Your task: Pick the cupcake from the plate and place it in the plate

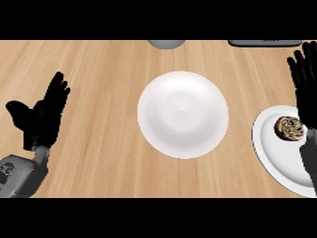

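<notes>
Sitting on the right-hand plate (274, 153) at its upper middle, the cupcake (289, 127) is untouched — the right hand (314, 93) hangs just beside it, fingers straight and spread, its wrist overlapping that plate's edge. To the left of that plate lies a white plate (182, 114) on the wooden tabletop (99, 65). Further left, the left hand (42, 116) rests open — fingers up

A kitchen, by the look of it — a pale wooden counter (85, 69) with board-like grain holds two white plates (182, 114) (274, 158), one bearing a cupcake (289, 128) — with a grey rounded dish (166, 43) at the far edge.
</notes>
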`<act>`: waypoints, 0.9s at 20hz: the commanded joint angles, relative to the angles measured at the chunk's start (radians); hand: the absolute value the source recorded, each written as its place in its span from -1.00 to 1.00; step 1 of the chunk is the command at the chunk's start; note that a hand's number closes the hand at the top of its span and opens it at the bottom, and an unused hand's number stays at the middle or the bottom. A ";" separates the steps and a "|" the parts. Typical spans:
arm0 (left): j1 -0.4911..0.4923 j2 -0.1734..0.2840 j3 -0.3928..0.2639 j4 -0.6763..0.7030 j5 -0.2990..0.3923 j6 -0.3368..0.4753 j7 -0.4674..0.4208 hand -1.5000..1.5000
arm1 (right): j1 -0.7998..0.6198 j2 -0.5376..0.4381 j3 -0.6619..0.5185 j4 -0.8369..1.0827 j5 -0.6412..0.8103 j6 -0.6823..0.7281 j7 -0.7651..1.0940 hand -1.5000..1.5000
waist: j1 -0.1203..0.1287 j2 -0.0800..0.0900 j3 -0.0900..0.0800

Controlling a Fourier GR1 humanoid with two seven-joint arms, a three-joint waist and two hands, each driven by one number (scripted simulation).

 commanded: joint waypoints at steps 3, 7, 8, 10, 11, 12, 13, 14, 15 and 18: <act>0.051 0.025 0.033 0.065 -0.020 -0.123 -0.109 0.00 | -0.113 -0.011 0.023 0.101 -0.030 0.059 0.154 1.00 | -0.004 0.011 -0.020; 0.090 0.033 -0.012 0.022 -0.047 -0.120 -0.114 0.00 | -0.066 -0.288 0.146 0.127 0.314 0.089 0.082 1.00 | 0.003 0.021 -0.060; 0.118 0.042 -0.020 0.031 -0.046 -0.152 -0.137 0.00 | -0.042 -0.236 0.120 0.153 0.370 -0.054 0.039 1.00 | 0.000 0.018 -0.030; 0.149 0.057 0.005 0.055 -0.024 -0.222 -0.196 0.00 | -0.001 0.028 0.052 0.212 0.282 -0.238 -0.083 -1.00 | 0.001 0.015 -0.018; 0.152 0.042 0.014 0.080 -0.024 -0.227 -0.218 0.00 | 0.040 0.086 0.081 0.188 0.292 -0.262 -0.138 -1.00 | -0.008 0.012 -0.019; 0.186 0.071 0.044 0.066 -0.002 -0.266 -0.232 0.00 | 0.068 0.057 0.059 0.222 0.290 -0.220 -0.215 -1.00 | -0.005 0.010 -0.018; 0.190 0.033 0.017 0.082 -0.036 -0.242 -0.249 0.00 | 0.076 0.112 0.105 0.195 0.331 -0.267 -0.248 -1.00 | -0.008 0.009 -0.018; 0.164 -0.001 0.015 0.107 -0.051 -0.224 -0.236 0.00 | 0.103 0.088 0.096 0.220 0.328 -0.219 -0.308 -1.00 | -0.013 0.009 -0.018; 0.173 0.031 0.044 0.065 -0.049 -0.253 -0.224 0.00 | 0.106 0.087 0.091 0.208 0.336 -0.221 -0.303 -1.00 | -0.011 0.007 -0.018; 0.180 0.003 0.048 0.104 -0.057 -0.276 -0.237 0.00 | 0.157 0.024 0.078 0.110 0.381 -0.252 -0.229 -1.00 | -0.017 0.006 -0.019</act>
